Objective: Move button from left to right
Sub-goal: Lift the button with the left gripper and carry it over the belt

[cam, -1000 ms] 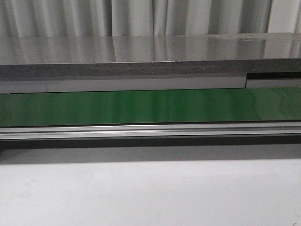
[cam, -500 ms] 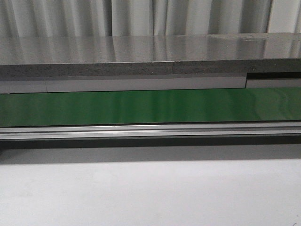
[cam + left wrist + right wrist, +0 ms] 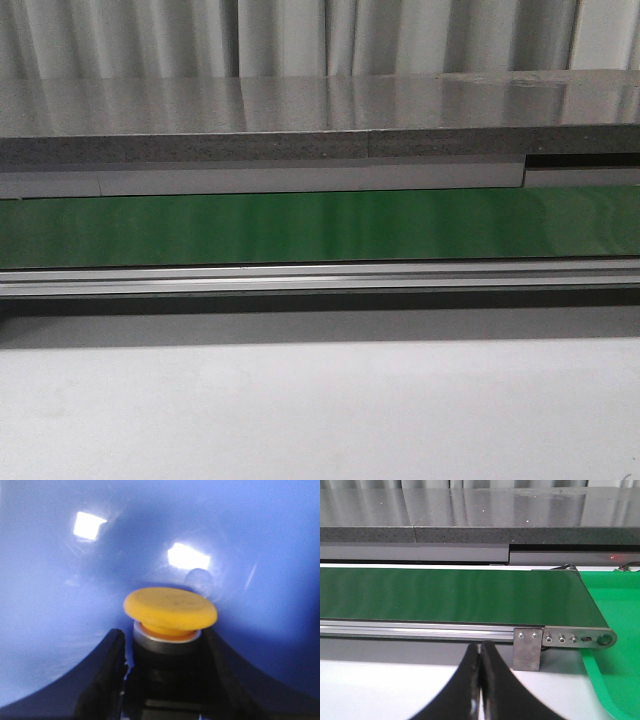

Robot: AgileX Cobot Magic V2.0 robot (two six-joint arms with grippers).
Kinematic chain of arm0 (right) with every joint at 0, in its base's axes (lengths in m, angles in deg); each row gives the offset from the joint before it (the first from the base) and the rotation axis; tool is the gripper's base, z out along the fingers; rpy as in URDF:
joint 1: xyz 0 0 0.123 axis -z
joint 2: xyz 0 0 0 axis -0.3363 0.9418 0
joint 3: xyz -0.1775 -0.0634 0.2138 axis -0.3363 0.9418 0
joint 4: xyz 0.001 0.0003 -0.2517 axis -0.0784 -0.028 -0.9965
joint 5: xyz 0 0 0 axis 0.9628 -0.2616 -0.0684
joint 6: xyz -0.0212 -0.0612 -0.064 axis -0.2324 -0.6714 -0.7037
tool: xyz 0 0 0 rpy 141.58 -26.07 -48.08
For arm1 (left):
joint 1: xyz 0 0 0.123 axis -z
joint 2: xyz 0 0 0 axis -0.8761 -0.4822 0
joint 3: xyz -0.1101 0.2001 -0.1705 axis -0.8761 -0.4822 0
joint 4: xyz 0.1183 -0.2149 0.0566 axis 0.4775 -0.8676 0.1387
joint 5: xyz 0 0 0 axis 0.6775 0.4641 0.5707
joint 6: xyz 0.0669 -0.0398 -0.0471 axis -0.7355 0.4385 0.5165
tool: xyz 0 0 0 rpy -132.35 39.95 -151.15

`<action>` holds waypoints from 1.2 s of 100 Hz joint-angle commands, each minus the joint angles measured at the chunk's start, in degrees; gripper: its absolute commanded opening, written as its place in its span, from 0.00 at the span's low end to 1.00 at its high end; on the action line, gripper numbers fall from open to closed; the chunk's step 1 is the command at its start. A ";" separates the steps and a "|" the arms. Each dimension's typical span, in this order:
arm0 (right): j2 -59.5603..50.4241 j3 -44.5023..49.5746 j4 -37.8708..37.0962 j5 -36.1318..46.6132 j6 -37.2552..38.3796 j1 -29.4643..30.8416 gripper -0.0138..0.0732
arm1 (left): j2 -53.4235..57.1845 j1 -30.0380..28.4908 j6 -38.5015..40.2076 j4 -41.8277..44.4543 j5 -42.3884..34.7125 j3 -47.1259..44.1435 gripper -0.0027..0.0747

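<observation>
Closely, blue wall (image 3: 60, 570) surrounds gripped button (image 3: 170, 611).

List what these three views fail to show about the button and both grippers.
- Front view: neither arm nor the button appears; only the green belt.
- Left wrist view: the button body's base is cut off by the picture's edge; the blue surface behind is blurred.
- Right wrist view: the right gripper shows only its fingertips.

No text, label, brand, number or sign can be read in any view, neither on the green belt (image 3: 320, 228), its metal rail (image 3: 320, 278), nor the button's orange cap (image 3: 170, 611).
</observation>
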 commanded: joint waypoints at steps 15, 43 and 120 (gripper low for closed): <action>-1.12 -0.83 -0.32 4.68 -0.28 -0.12 0.08 | 10.80 0.09 -0.19 -0.51 0.16 2.28 0.01; -1.12 -0.83 -0.32 4.68 -0.28 -0.12 0.08 | 17.90 1.59 -4.63 -3.43 4.56 2.28 0.01; -1.12 -0.83 -0.32 4.68 -0.28 -0.12 0.08 | 14.45 12.28 -5.56 -3.77 4.85 1.69 0.01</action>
